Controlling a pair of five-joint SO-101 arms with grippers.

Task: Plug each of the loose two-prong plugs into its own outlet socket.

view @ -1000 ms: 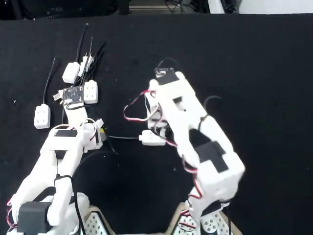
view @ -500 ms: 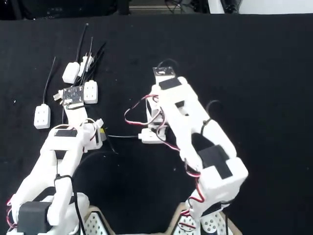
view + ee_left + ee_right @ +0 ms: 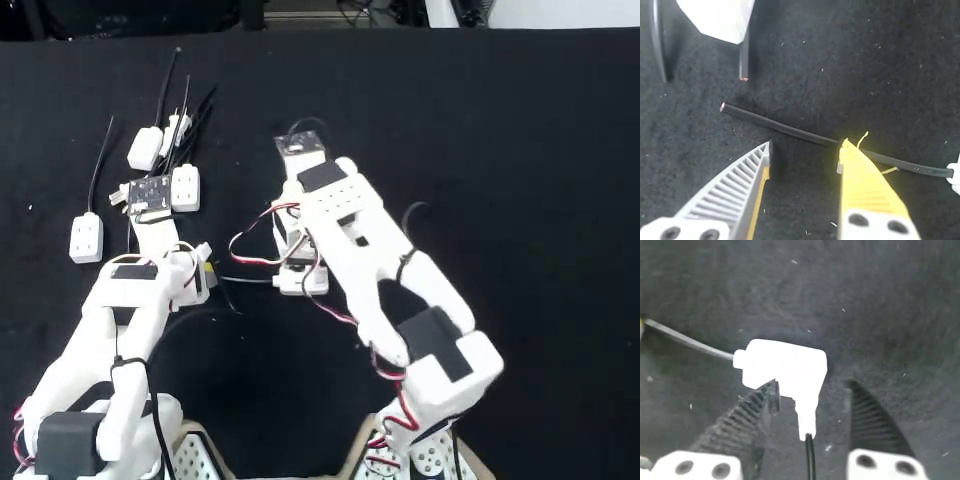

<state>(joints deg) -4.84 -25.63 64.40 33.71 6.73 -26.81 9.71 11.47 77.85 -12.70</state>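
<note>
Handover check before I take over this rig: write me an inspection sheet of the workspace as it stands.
Surface: black cloth table, flecked with lint.
Job's things: white plastic socket blocks grouped on the table's left side; white plastic connector piece lying near the middle.
Clutter: nothing seen.
Grippers: left claw open, low over the cable; right claw open, straddling the connector piece, contact unclear.
Cables: thin black cable passes under the left claw and has one loose cut end.
Surroundings: dark room edge beyond the table's far side.
</note>
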